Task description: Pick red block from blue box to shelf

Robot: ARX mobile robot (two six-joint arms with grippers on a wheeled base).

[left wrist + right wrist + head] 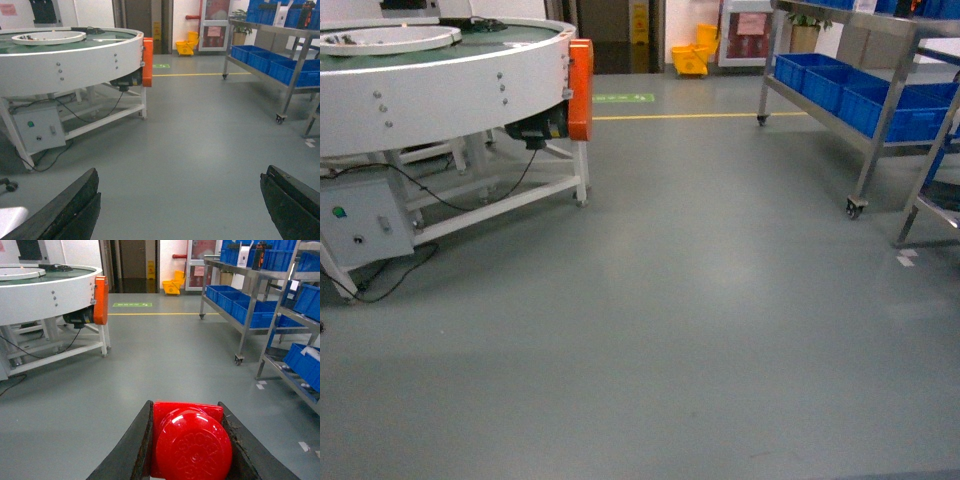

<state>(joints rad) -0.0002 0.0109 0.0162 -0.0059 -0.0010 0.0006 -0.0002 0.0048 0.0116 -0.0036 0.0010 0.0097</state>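
Red block [192,442]: glossy, squarish, one embossed round stud (lower centre of frame), clamped between right gripper [192,450] fingers. Left gripper [182,207]: spread wide, holding nothing.

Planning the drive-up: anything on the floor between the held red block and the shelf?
Nothing visible. The right claw holds the red block; bare grey floor runs from the robot to the shelf ahead on the right. The round white machine stands off to the left.
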